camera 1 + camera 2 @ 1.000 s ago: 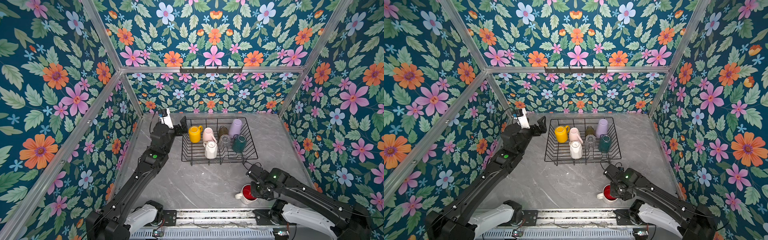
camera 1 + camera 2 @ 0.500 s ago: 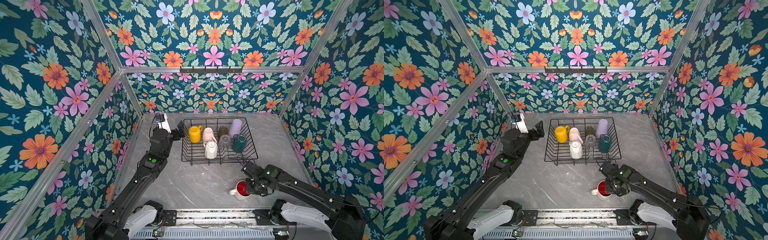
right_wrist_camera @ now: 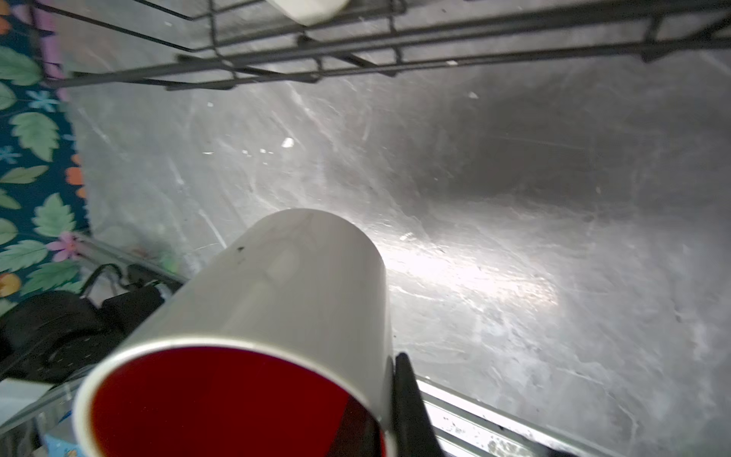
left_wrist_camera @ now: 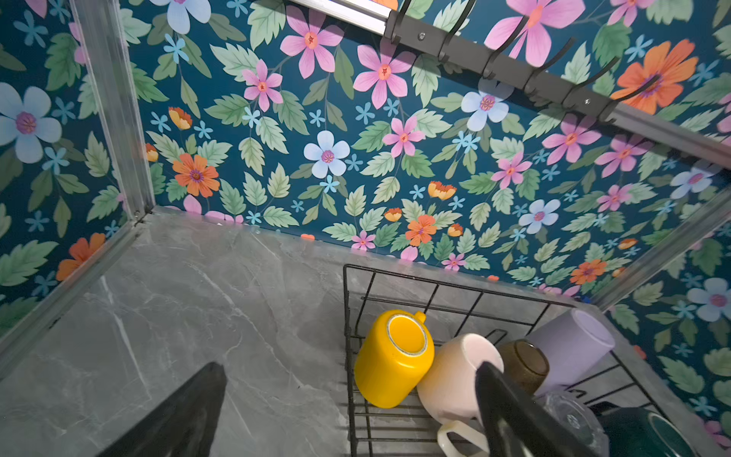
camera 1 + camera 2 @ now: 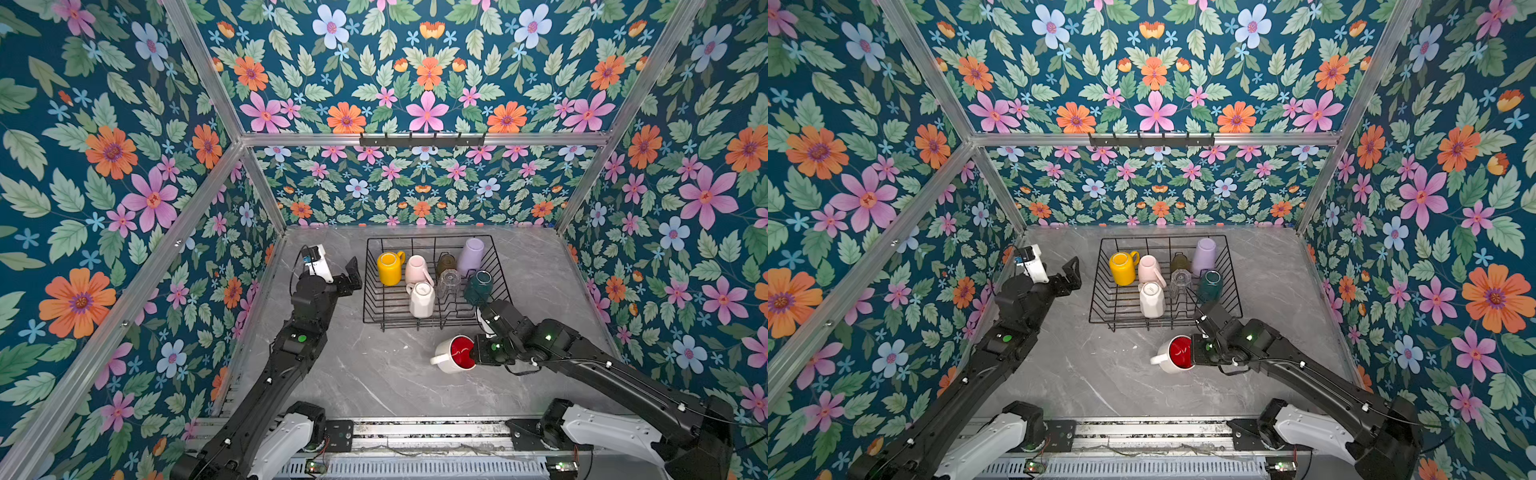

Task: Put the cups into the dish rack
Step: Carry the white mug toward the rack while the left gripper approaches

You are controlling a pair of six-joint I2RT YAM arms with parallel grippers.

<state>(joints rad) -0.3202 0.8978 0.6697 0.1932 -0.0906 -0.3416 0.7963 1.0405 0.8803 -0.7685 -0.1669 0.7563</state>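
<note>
Seven cups (image 5: 422, 299) fill the dish rack (image 5: 390, 309); right fingers (image 3: 411, 403), pinching the red-lined mug (image 5: 451, 355), have shifted leftward; left fingers (image 4: 190, 415) stay spread, empty.

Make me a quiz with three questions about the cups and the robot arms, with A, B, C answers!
1. Where is the white mug with the red inside?
A) inside the dish rack
B) in the left gripper
C) in the right gripper, in front of the rack

2. How many cups sit in the dish rack?
A) three
B) seven
C) ten

3. How is the left gripper?
A) open and empty
B) shut on a cup
C) shut on the rack's wire

Answers:
1 C: the right gripper pinches its rim on the near side of the rack.
2 B: yellow mug, pink mug, brown glass, lilac tumbler, clear glass, teal mug and white faceted mug are inside.
3 A: its jaws stand apart beside the rack with nothing between them.
</note>
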